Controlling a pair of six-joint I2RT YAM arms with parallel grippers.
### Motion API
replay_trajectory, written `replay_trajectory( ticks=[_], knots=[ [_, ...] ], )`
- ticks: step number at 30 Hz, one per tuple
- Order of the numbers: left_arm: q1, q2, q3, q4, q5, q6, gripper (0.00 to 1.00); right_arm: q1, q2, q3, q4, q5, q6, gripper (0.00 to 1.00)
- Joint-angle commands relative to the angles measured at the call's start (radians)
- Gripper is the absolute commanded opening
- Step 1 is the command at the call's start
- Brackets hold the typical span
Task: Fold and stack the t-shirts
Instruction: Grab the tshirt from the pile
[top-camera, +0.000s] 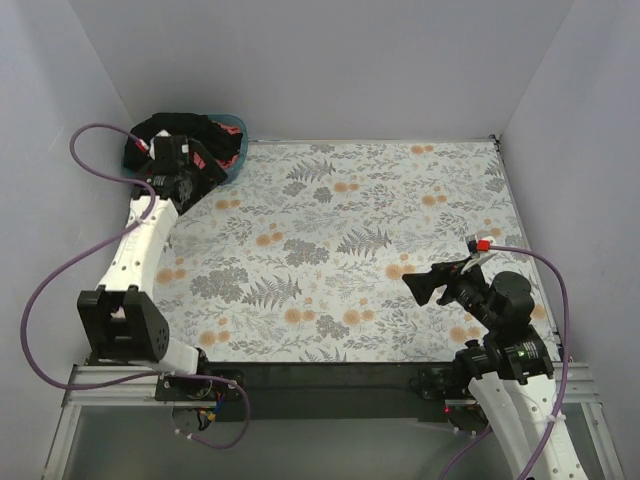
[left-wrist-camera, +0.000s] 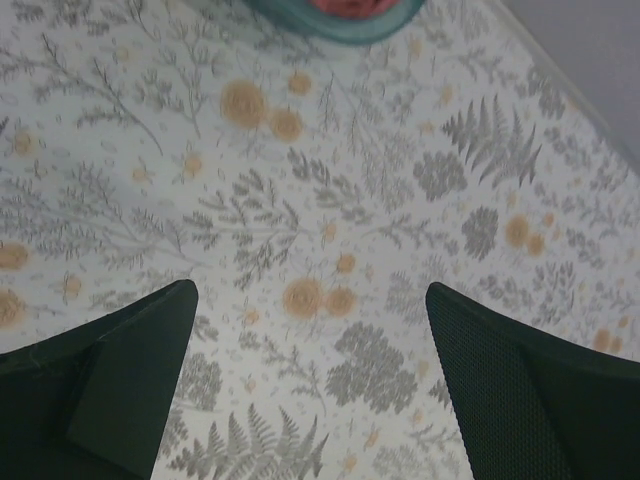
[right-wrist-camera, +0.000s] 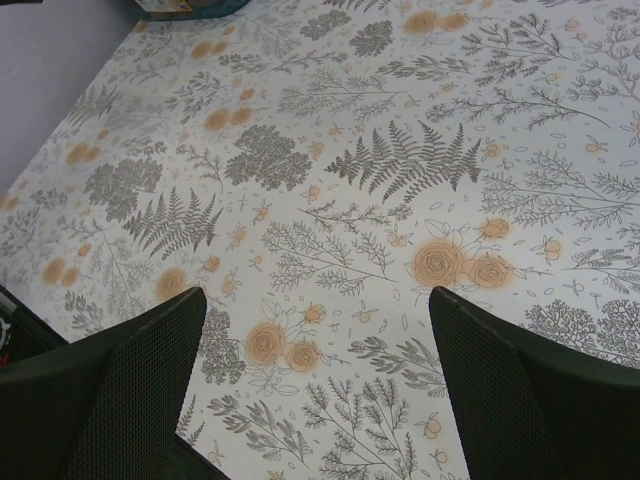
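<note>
The t-shirts lie heaped in a teal basket (top-camera: 238, 135) at the table's far left corner: a black one (top-camera: 160, 128) hangs over the rim, with red cloth (top-camera: 218, 160) beside it. My left gripper (top-camera: 196, 172) hovers just in front of the basket, open and empty. In the left wrist view the left gripper (left-wrist-camera: 310, 290) shows only floral cloth between its fingers, with the basket rim (left-wrist-camera: 340, 28) and pink-red cloth (left-wrist-camera: 345, 5) at the top edge. My right gripper (top-camera: 418, 288) (right-wrist-camera: 318, 292) is open and empty above the near right of the table.
A floral tablecloth (top-camera: 350, 230) covers the whole table. Grey walls close in the left, back and right sides. Purple cables (top-camera: 45, 290) loop beside the left arm. The basket corner (right-wrist-camera: 215, 8) shows far off in the right wrist view.
</note>
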Motion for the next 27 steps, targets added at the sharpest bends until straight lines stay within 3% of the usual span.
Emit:
replay_trajectory(
  ticks=[1, 8, 15, 20, 21, 24, 27],
  knots=[
    [0.092, 0.135, 0.174, 0.091, -0.084, -0.033, 0.98, 0.003, -0.016, -0.008, 0.073, -0.053, -0.012, 0.98],
    [0.177, 0.445, 0.467, 0.174, -0.159, -0.08, 0.95, 0.004, -0.025, -0.052, 0.081, -0.138, 0.021, 0.98],
    [0.227, 0.672, 0.672, 0.278, -0.185, -0.08, 0.85, 0.003, -0.011, -0.061, 0.084, -0.138, 0.027, 0.99],
    [0.241, 0.801, 0.736, 0.338, -0.193, -0.074, 0.76, 0.005, 0.018, -0.057, 0.085, -0.147, 0.027, 0.98],
    [0.243, 0.811, 0.736, 0.352, -0.187, -0.076, 0.66, 0.003, 0.024, -0.055, 0.084, -0.15, 0.027, 0.98],
    [0.246, 0.838, 0.743, 0.407, -0.135, -0.07, 0.51, 0.004, 0.043, -0.049, 0.082, -0.164, 0.027, 0.98],
    [0.246, 0.849, 0.756, 0.449, -0.073, -0.057, 0.21, 0.003, 0.046, -0.049, 0.082, -0.162, 0.027, 0.99]
  ],
)
